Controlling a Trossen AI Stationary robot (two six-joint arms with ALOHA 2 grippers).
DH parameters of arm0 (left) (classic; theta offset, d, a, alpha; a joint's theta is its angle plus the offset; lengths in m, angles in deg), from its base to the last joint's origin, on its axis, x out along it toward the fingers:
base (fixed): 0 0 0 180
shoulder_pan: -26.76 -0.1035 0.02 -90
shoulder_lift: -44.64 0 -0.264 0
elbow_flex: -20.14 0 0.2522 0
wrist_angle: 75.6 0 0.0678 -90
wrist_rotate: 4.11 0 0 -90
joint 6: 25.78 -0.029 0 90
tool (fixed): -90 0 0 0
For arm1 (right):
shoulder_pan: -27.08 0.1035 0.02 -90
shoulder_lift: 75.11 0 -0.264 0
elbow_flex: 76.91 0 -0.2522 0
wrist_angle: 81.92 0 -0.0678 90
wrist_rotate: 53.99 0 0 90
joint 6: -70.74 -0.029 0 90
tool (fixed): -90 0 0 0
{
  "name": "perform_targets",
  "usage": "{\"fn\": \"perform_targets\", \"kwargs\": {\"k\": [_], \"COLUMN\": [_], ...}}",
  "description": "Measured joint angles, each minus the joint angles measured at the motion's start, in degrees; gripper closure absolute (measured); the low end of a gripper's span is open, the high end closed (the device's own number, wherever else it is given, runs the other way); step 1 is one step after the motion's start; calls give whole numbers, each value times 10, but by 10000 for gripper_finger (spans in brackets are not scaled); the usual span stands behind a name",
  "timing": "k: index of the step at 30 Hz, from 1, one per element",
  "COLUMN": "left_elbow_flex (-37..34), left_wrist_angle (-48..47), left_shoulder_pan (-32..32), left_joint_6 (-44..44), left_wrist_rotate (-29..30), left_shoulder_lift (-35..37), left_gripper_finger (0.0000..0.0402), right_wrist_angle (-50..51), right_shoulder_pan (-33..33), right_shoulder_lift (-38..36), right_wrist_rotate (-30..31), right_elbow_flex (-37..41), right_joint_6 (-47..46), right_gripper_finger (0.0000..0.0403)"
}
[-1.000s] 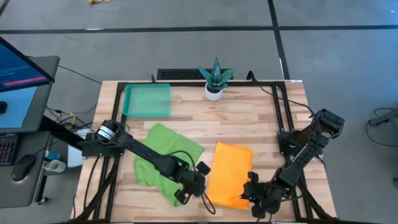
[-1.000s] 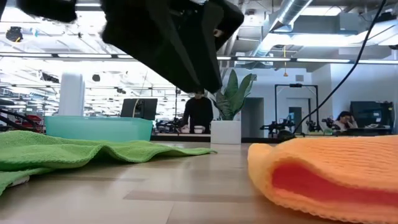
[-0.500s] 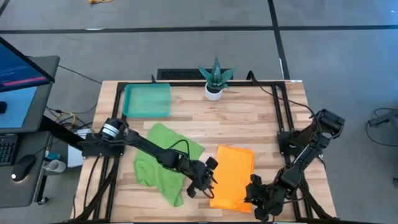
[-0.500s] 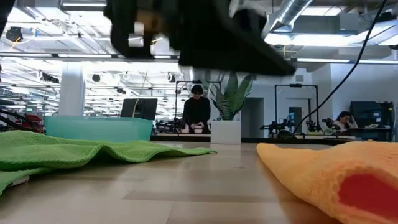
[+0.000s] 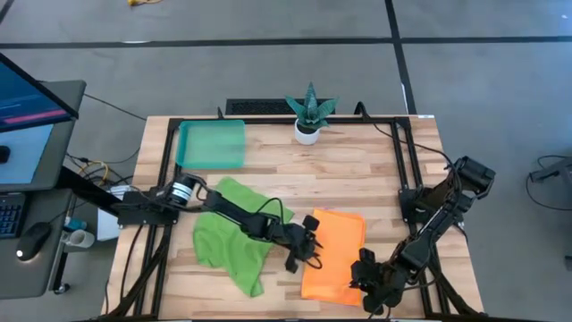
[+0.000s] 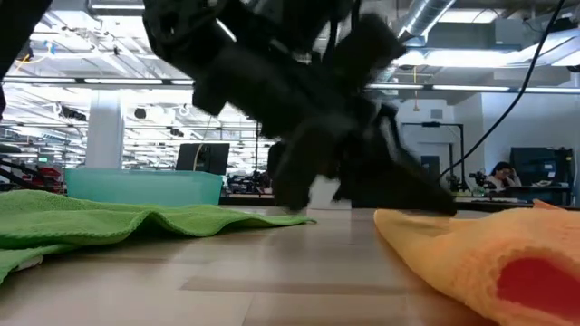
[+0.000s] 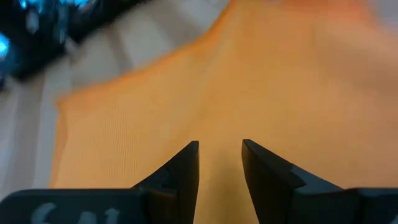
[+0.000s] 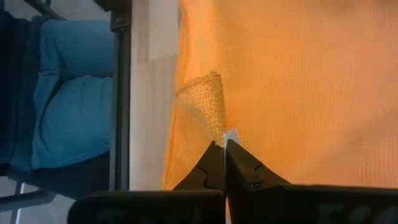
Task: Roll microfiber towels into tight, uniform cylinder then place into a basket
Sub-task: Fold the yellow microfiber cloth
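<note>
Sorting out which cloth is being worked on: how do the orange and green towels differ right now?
The orange towel lies folded into a neat rectangle; the green towel lies rumpled and spread. Both grippers are at the orange one: the right gripper pinches it, the left gripper hovers open above. Neither touches the green. Both lie on the table, outside the basket.

potted plant [image 5: 308, 114], monitor [image 5: 27, 94], mouse [image 5: 34, 240]

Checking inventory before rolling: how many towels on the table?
2. The green towel lies crumpled left of centre, below the basket. The orange towel lies folded right of it, near the front edge. None looks hidden.
</note>
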Motion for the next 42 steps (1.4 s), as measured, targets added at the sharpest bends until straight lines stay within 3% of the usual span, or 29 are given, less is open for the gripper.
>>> {"fn": "perform_targets", "kwargs": {"k": [6,15,29,36,42], "left_elbow_flex": [1,1,1,1,1], "left_wrist_angle": [-13,-27,-67,-67,-62], "left_shoulder_pan": [-14,-26,-38,-34,-21], "left_joint_6": [48,89,119,153,134], "left_wrist_rotate": [15,-18,-18,-16,6], "left_shoulder_lift": [0,0,1,1,1], "left_gripper_finger": [287,287,288,288,288], "right_wrist_angle": [-1,-6,-4,15,99], "right_shoulder_pan": [0,-1,-1,-6,-20], "right_shoulder_lift": [0,0,0,0,0], "right_wrist_rotate": [-42,-40,-52,84,95], "right_elbow_flex": [0,0,0,0,0], "right_joint_6": [-31,-80,-128,-97,-174], "right_gripper_finger": [376,335,224,224,241]}}
